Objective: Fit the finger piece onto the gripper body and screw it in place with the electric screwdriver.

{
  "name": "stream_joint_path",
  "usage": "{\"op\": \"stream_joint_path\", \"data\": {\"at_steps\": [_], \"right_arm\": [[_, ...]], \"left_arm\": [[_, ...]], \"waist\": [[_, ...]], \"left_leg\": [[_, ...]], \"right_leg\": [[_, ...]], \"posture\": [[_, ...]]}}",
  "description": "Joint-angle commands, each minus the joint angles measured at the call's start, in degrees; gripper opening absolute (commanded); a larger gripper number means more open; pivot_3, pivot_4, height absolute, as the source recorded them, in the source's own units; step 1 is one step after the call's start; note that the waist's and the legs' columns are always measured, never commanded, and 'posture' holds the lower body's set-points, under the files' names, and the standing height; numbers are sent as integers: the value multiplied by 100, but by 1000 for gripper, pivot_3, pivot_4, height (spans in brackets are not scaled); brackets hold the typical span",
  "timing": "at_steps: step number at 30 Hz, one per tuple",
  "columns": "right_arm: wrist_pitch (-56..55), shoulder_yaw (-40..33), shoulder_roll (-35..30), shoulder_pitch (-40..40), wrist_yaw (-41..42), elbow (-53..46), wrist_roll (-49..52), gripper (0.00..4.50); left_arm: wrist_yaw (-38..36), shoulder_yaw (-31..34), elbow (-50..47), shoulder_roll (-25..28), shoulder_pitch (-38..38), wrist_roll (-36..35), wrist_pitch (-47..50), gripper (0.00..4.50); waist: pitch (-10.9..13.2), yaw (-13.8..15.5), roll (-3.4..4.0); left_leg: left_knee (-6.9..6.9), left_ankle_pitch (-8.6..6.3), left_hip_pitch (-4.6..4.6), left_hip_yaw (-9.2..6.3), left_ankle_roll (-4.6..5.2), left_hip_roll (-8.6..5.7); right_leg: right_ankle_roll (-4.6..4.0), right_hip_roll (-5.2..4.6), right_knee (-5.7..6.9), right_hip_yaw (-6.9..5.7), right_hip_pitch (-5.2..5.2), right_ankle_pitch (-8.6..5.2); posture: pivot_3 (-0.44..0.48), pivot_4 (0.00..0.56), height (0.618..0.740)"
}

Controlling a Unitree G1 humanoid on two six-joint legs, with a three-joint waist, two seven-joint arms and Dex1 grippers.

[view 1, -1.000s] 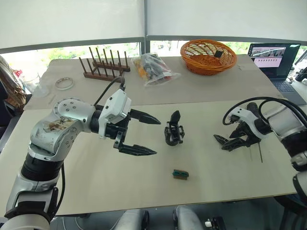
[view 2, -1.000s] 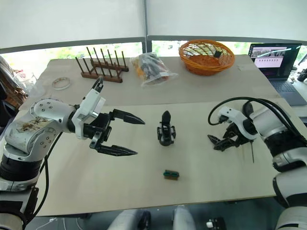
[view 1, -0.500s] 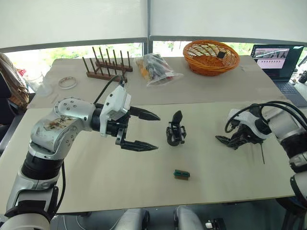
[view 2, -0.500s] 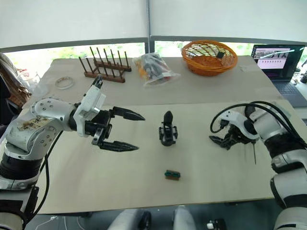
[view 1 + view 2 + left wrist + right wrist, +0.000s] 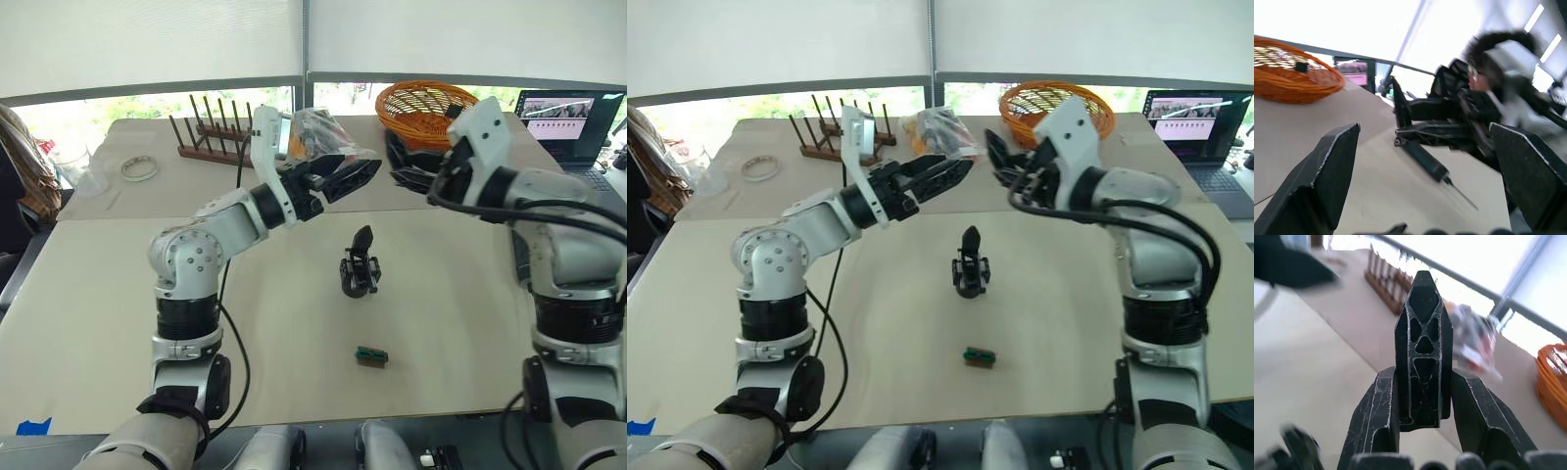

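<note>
Risk we see: finger piece (image 5: 1422, 342), pinched by right gripper (image 5: 1422, 396) high over the gripper body (image 5: 359, 266) at table centre, may slip; left gripper (image 5: 1425, 161) is spread empty.

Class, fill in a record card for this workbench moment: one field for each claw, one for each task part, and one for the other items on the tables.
Left claw: held above the table, open, empty
Right claw: held above the table, shut on the finger piece
Gripper body: standing on the table, one pointed finger up, nothing touching it
Electric screwdriver: lying on the table, not held
Other items: green block nearer the robot than the gripper body; orange basket, wooden peg rack and laptop at the far side
</note>
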Motion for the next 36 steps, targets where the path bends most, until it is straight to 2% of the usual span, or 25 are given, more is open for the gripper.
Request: {"op": "stream_joint_path", "data": {"at_steps": [1,11,14,16,31,32,33,36], "right_arm": [[-129,8,173,121,-482,-533,-6,1114],[-138,229,332,499,-581,-1040,440,1114],[-80,229,398,518,-641,-1062,543,1114],[-69,244,424,509,-667,-1072,584,1114],[4,303,283,617,-698,-1210,783,1114],[2,302,277,618,-711,-1217,795,1114],[-3,305,276,608,-727,-1220,803,1114],[-31,307,307,510,-826,-1234,802,1114]], "left_arm": [[445,223,46,-236,-189,-142,-138,4500],[520,276,135,-260,-200,-211,-357,4500],[461,231,69,-251,-124,-349,-231,3677],[416,176,20,-212,-89,-458,-122,2787],[470,137,-1,-219,-96,-594,-354,2771],[470,134,-2,-221,-93,-600,-357,2247],[462,127,4,-218,-92,-610,-343,1984],[447,77,39,-208,-72,-617,-277,627]], "waist": [[0,-5,0],[0,-41,0],[0,-35,0],[0,-39,0],[0,-42,0],[0,-41,0],[0,-41,0],[0,-40,0]], "left_leg": [[0,0,0,0,0,-4],[-3,4,6,1,-6,-4],[-3,4,7,1,-6,-4],[-4,4,7,1,-6,-4],[-6,4,7,1,-6,-4],[-6,4,7,1,-6,-4],[-6,4,7,0,-6,-4],[-6,4,7,0,-6,-4]], "right_leg": [[0,-1,-2,0,1,0],[0,6,-2,0,-1,0],[0,6,-2,0,1,0],[0,6,-2,1,1,0],[0,7,-3,1,0,0],[0,7,-3,1,0,0],[0,7,-3,1,0,0],[0,6,-3,1,0,0]], "posture": [[0,150,740],[0,150,740],[0,150,740],[0,150,740],[0,150,740],[0,150,740],[0,150,740],[0,150,740]]}}
